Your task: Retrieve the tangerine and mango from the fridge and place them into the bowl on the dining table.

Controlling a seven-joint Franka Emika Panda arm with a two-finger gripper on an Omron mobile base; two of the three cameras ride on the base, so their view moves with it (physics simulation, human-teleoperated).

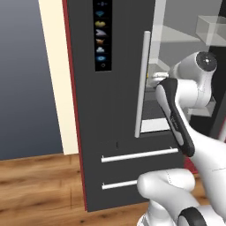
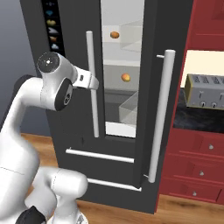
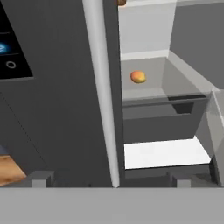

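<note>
The fridge (image 2: 74, 127) stands with its right door swung open and its left door (image 1: 114, 123) shut. On pale shelves inside lie two orange fruits, one on an upper shelf (image 2: 114, 34) and one lower (image 2: 125, 77). I cannot tell which is the tangerine and which the mango. The lower fruit (image 3: 138, 77) also shows in the hand view. My gripper (image 3: 111, 180) is open, its fingertips (image 3: 41, 177) wide apart on either side of the left door's bar handle (image 3: 103, 92), holding nothing. The bowl and the dining table are out of view.
The open right door with its long handle (image 2: 159, 118) juts toward me. Beside it are red cabinets (image 2: 197, 175) and a black counter with a toaster (image 2: 203, 92). A translucent bin (image 2: 129, 111) sits low in the fridge. Two drawer bars (image 2: 100, 156) run below.
</note>
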